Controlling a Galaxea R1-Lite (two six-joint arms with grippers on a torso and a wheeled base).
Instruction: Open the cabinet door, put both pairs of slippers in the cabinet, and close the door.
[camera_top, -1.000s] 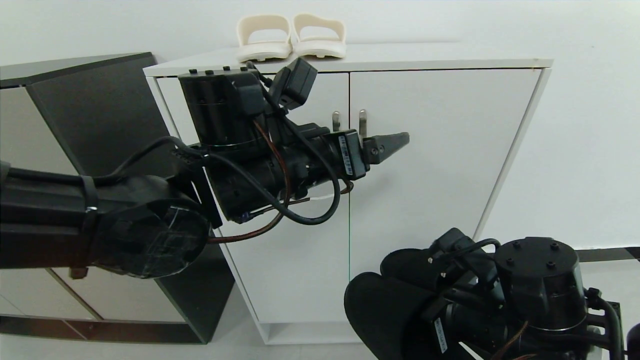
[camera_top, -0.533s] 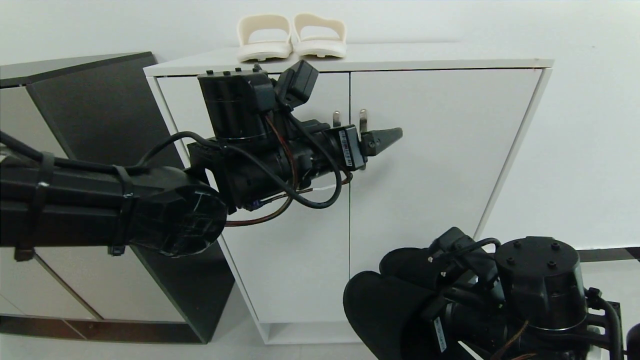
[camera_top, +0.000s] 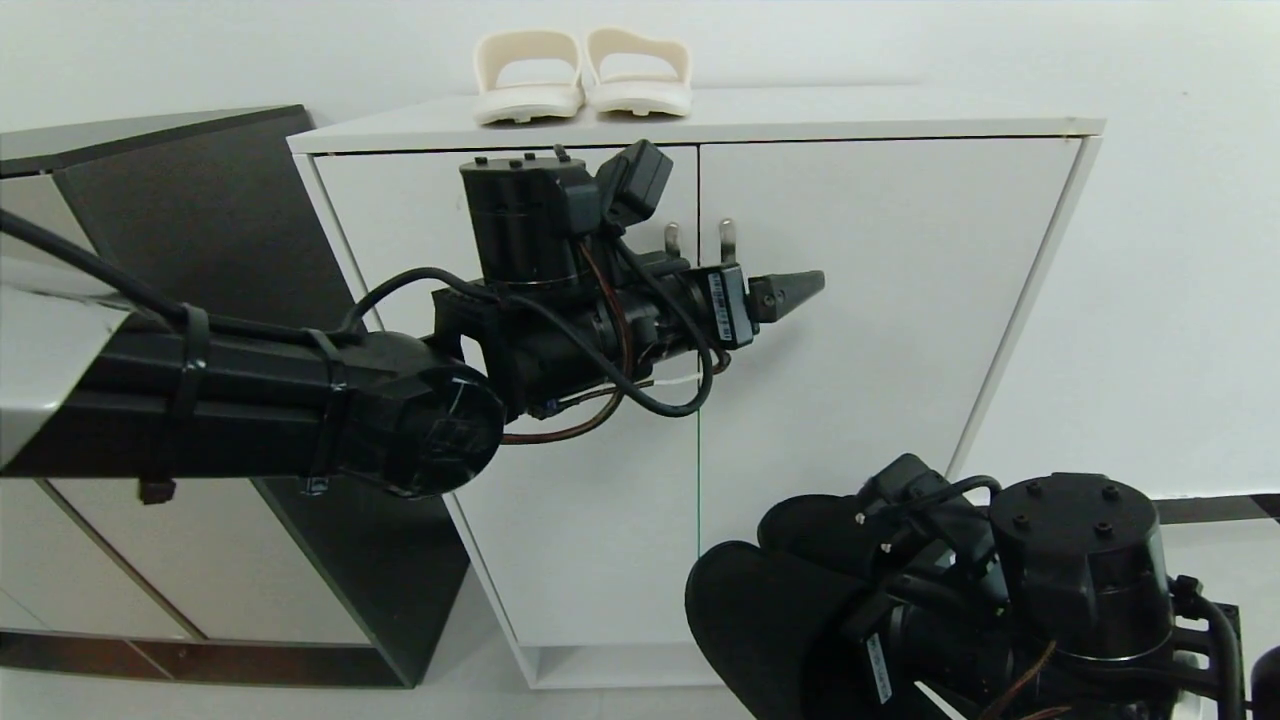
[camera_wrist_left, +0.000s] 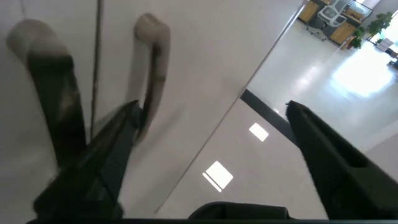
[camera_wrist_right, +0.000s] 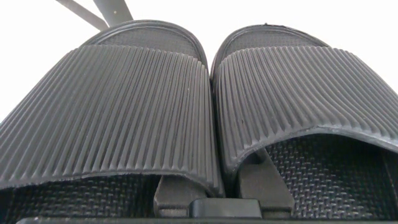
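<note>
The white cabinet (camera_top: 850, 300) has both doors shut, with two metal handles (camera_top: 727, 240) at the centre seam. A pair of cream slippers (camera_top: 580, 75) rests on its top. My left gripper (camera_top: 805, 287) is open and hovers in front of the right door, just below and beside the handles. In the left wrist view one of its fingers (camera_wrist_left: 106, 168) lies next to the nearer handle (camera_wrist_left: 152, 62), apart from it. My right gripper (camera_wrist_right: 221, 186), low at the front right, is shut on a pair of black ribbed slippers (camera_wrist_right: 205, 106) (camera_top: 780, 620).
A dark cabinet (camera_top: 200, 220) stands against the white cabinet's left side. White wall rises behind, and pale floor lies below and to the right. The left arm spans the left door's front.
My left arm has stretched forward and to the right, bringing its wrist closer to the door handles. The right arm with the black slippers has stayed still.
</note>
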